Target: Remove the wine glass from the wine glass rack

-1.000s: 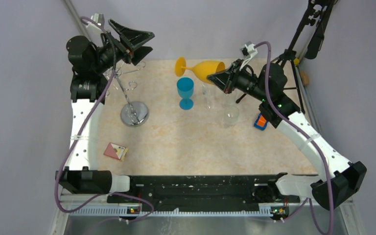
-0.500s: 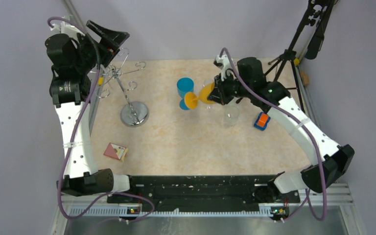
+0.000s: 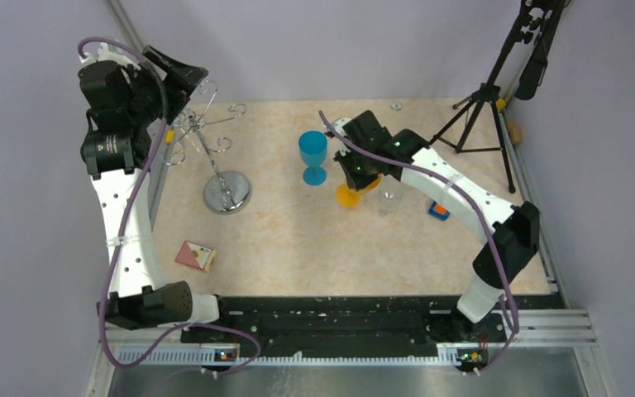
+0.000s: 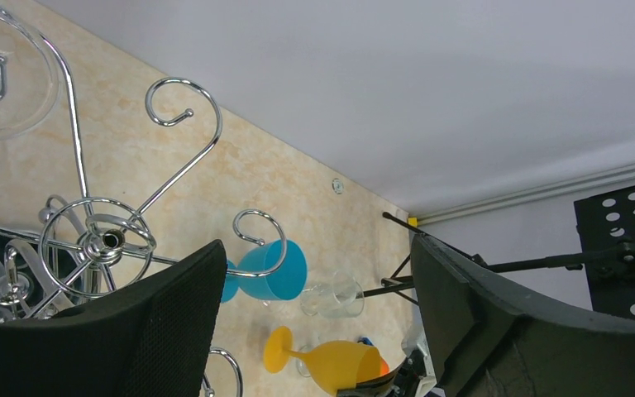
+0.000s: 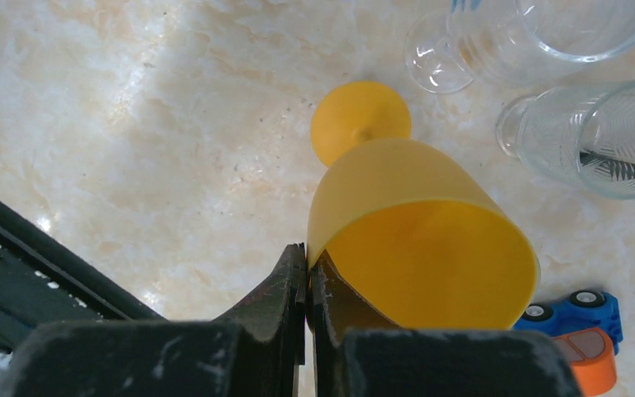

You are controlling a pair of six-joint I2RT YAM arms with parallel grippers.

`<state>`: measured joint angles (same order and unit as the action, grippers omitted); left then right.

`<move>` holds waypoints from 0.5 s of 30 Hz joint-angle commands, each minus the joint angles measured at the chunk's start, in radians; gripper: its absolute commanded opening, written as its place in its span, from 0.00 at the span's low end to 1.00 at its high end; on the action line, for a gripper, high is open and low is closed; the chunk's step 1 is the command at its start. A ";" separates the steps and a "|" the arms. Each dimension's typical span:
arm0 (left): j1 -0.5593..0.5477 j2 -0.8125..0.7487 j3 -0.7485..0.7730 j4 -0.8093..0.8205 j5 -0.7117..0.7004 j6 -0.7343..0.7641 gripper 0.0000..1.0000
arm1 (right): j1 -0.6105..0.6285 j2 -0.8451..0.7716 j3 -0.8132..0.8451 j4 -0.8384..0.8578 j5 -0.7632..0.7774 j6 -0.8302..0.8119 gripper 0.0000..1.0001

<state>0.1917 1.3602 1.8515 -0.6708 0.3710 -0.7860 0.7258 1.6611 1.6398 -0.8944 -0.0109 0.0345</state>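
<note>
- Wine glass [image 5: 413, 223], yellow, is off the wine glass rack [image 3: 217, 161], low over the surface [image 3: 281, 240], at 4 o'clock from the blue glass [image 3: 312, 153].
- Right gripper [image 5: 307, 269] is closed almost fully, pinching its thin rim.
- Left gripper [image 4: 314, 248] gapes wide and empty over the rack's loops.
- Risk: if let go while tilted, it could topple into the clear glass [image 3: 390, 197] at 3 o'clock; the rim pinch may also slip.

Left claw [image 4: 316, 248]: hovering raised, fingers standing wide apart. Right claw [image 5: 306, 258]: pointing downward, pinching the yellow wine glass [image 5: 413, 207] rim.
</note>
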 commanded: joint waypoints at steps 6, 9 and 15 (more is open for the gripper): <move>0.019 0.008 0.020 -0.012 -0.028 0.033 0.85 | 0.040 0.135 0.193 -0.197 0.139 -0.044 0.00; 0.026 0.011 0.020 -0.010 -0.023 0.034 0.85 | 0.043 0.157 0.196 -0.200 0.108 -0.066 0.00; 0.040 0.016 0.022 -0.009 -0.018 0.038 0.85 | 0.049 0.184 0.208 -0.186 0.072 -0.062 0.02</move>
<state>0.2184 1.3727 1.8515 -0.7048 0.3500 -0.7673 0.7570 1.8362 1.7882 -1.0691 0.0761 -0.0154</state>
